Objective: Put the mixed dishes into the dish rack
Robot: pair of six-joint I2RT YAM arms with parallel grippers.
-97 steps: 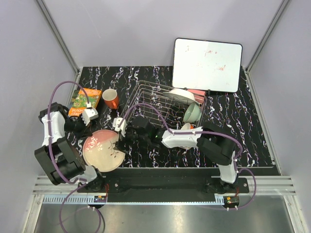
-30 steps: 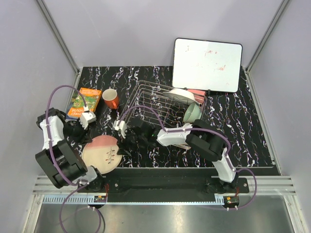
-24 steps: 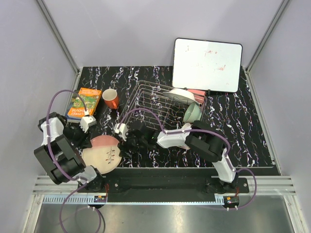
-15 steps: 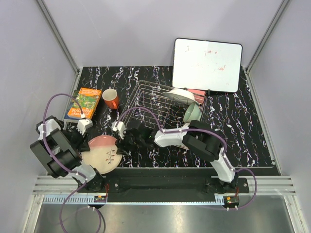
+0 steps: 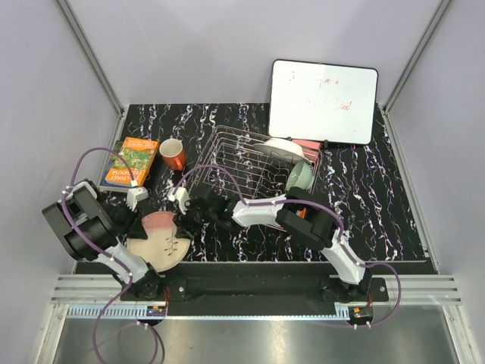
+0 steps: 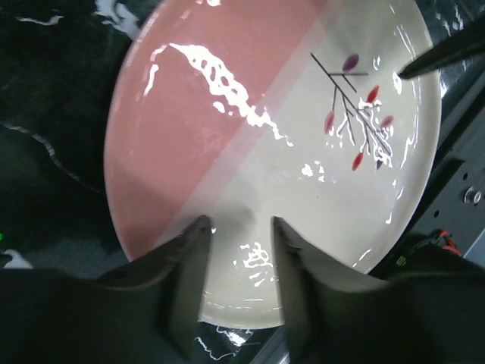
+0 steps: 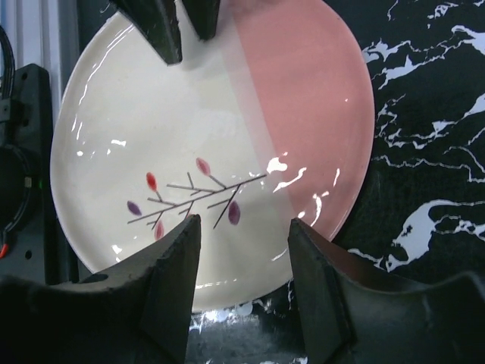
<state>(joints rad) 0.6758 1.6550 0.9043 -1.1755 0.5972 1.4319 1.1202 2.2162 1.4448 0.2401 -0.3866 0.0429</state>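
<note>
Pink-and-cream plate with twig motif (image 5: 157, 241) lies on the black marbled table (image 5: 379, 197), just off the near-left corner of the dish rack (image 5: 239, 155). Your two arms meet over it from opposite sides.

Your left gripper (image 6: 239, 227) reaches in over the plate's edge away from the rack. Its fingers are spread, with glaze showing between them, and they clamp nothing. Your right gripper (image 7: 241, 227) comes from the rack side, by the twig. Its jaws are likewise apart and empty. You cannot tell whether any fingertip touches the glaze.

At the rack's right end sit a white plate (image 5: 284, 148) and a pale green bowl (image 5: 299, 176). The orange-red mug (image 5: 173, 155) stands just left of the rack's far-left corner, and the book (image 5: 130, 161) lies farther left. The whiteboard (image 5: 324, 101) stands behind the rack.
</note>
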